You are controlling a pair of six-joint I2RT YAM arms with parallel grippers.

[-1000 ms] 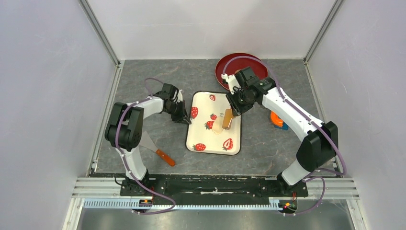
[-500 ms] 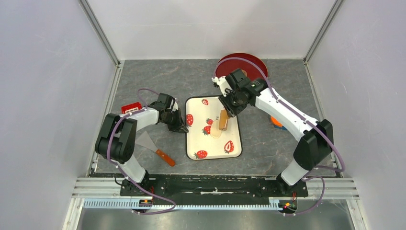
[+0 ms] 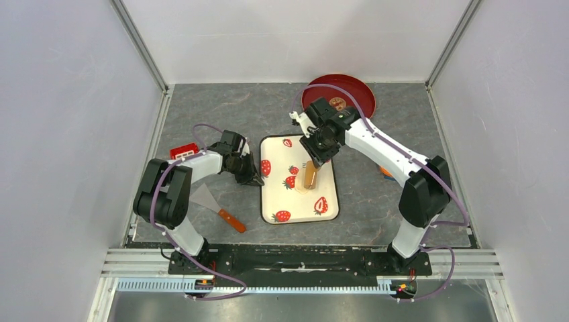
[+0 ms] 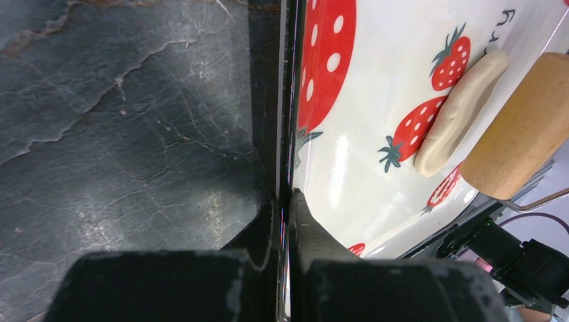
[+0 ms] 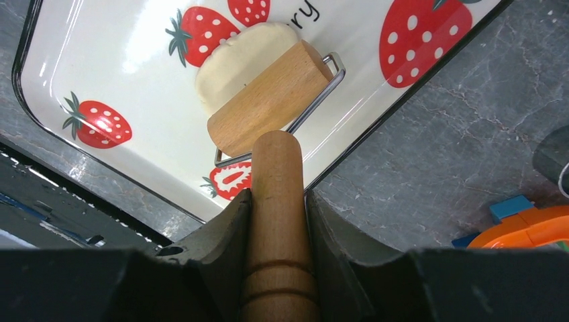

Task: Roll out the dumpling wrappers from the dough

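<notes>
Top view: strawberry tray (image 3: 275, 194) sits mid counter (image 3: 201, 121), long side running near to far. The dough piece (image 3: 302, 187) lies about mid-tray, a bit right of centre, flat and pale. The rolling pin (image 3: 311, 176) barrel hangs over its far-right edge. The right fingers (image 3: 315, 153) come in from the far side and hold the pin's handle. The left fingers (image 3: 254, 177) sit at the tray's left rim. Red plate (image 3: 355, 90) is at the far edge, right of centre, partly behind the right arm. A scraper (image 3: 203, 196) with an orange handle lies near left of the tray, and a small red object (image 3: 182, 150) is far left by the left arm.

Left wrist view: left fingers (image 4: 303, 218) are pressed together on the tray (image 4: 362, 168) rim, pinching it, dark counter (image 4: 134, 121) on the outer side. Dough piece (image 4: 459, 114) is a flattened oval on the tray floor across two strawberry prints. The rolling pin (image 4: 520, 131) barrel hangs clear of its far side.

Right wrist view: right fingers (image 5: 227, 221) are clamped on the rolling pin (image 5: 268, 100) handle, one each side. The barrel in its wire frame is held above the tray (image 5: 100, 60) and covers one side of the dough piece (image 5: 241, 57). An orange and blue thing (image 5: 523, 225) lies on the counter (image 5: 436, 147) off the tray. We cannot tell what it is.
</notes>
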